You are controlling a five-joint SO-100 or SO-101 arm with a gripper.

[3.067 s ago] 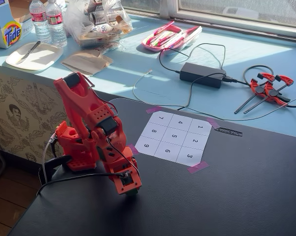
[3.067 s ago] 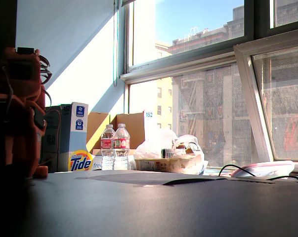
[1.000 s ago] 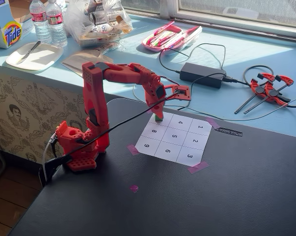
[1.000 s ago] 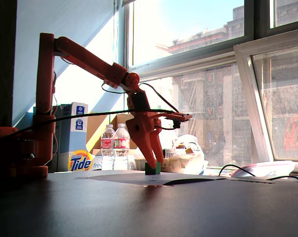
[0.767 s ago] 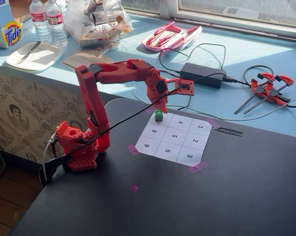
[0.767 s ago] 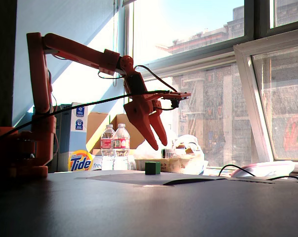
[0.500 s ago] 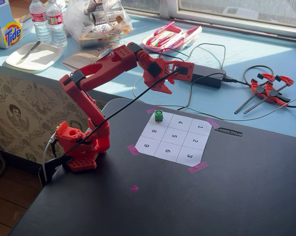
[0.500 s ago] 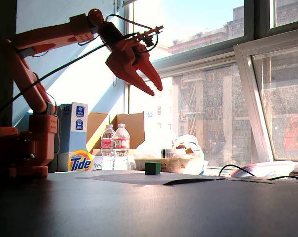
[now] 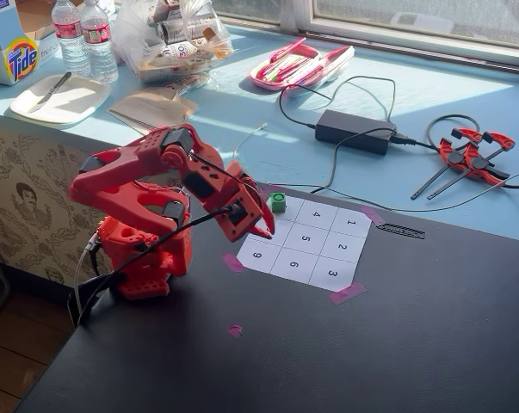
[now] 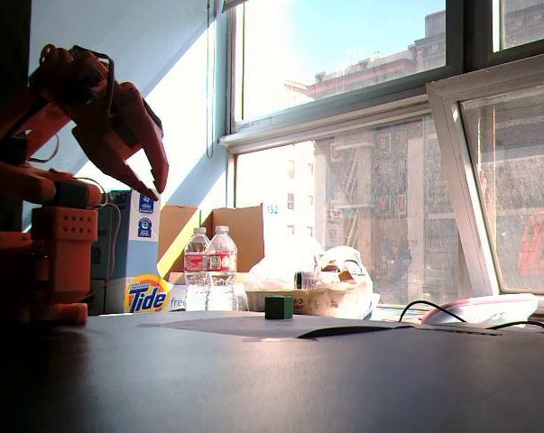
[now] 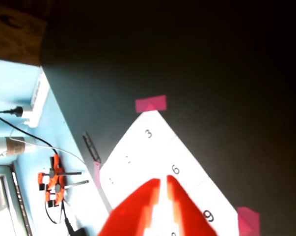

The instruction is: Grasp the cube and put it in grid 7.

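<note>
Your end effector hangs above the worktop, holding nothing.
Its jaws are nearly closed, tips apart; the cube sits in grid 7.

One fixed view high and oblique above the pincer, another at tabletop level – side-on toward the windows, wrist view looking down past the fingertips – all share the numbered sheet

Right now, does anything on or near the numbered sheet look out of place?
Little stands out. The cube sits upright on the sheet's far corner cell, the claw empty beside it. One pink tape scrap lies alone on the black table, away from the sheet.
</note>
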